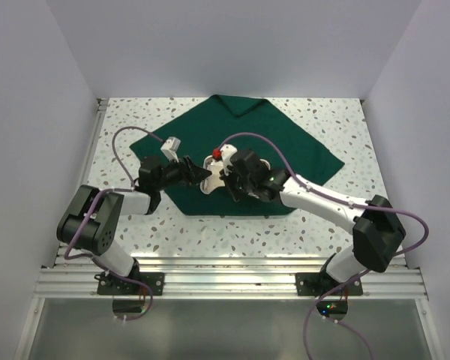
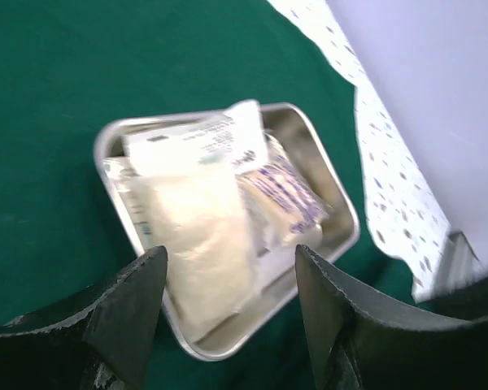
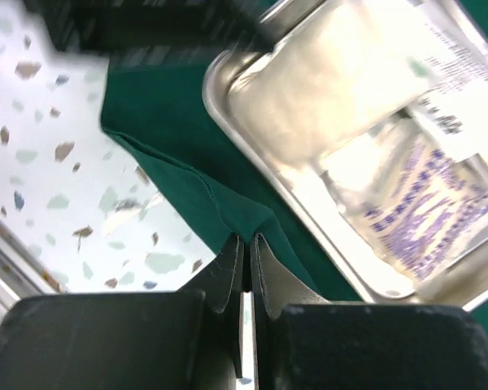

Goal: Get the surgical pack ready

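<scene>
Surgical pack (image 1: 285, 142) spread on speckled table (image 1: 135, 120), we note steel tray (image 2: 106, 143) of packets (image 2: 197, 219) resting on it, left gripper (image 2: 229, 253) open over tray, right gripper (image 3: 246, 242) clamped on pack's near edge.

On table (image 1: 135, 112): surgical pack (image 1: 285, 142) spread out; tray (image 2: 104, 150) on pack's middle; packets (image 2: 195, 227) in tray.

The left arm (image 1: 97, 223) and right arm (image 1: 324, 201) have white links, black joints, and looping purple cables (image 1: 114, 150).
</scene>
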Controlling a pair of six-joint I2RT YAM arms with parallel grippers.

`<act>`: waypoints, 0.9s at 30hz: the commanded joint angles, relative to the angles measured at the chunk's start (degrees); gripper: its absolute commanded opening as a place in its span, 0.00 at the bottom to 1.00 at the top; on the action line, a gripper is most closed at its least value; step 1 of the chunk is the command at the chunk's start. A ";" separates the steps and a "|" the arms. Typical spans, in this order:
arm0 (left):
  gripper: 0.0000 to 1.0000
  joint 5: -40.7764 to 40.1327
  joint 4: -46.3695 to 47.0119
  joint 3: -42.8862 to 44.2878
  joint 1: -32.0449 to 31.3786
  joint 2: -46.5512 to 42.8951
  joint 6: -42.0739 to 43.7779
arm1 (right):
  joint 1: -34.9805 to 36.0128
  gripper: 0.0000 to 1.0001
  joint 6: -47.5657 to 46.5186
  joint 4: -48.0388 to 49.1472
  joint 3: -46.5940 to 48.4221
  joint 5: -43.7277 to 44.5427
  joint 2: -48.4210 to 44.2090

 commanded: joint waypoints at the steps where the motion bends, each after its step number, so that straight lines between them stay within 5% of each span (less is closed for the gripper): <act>1: 0.68 9.09 11.21 1.67 -2.04 2.73 -2.06 | -5.23 0.00 -1.19 -0.99 4.29 -6.30 1.76; 12: 0.67 13.14 13.68 5.01 -5.29 8.45 -3.03 | -12.27 0.00 0.57 0.32 8.87 -12.02 6.95; 20: 0.63 9.72 6.40 7.55 -6.53 9.06 0.57 | -13.94 0.00 1.36 2.96 8.70 -15.45 6.43; 27: 0.06 10.15 5.16 8.52 -6.88 9.77 1.45 | -14.64 0.01 1.80 4.01 8.61 -15.71 6.17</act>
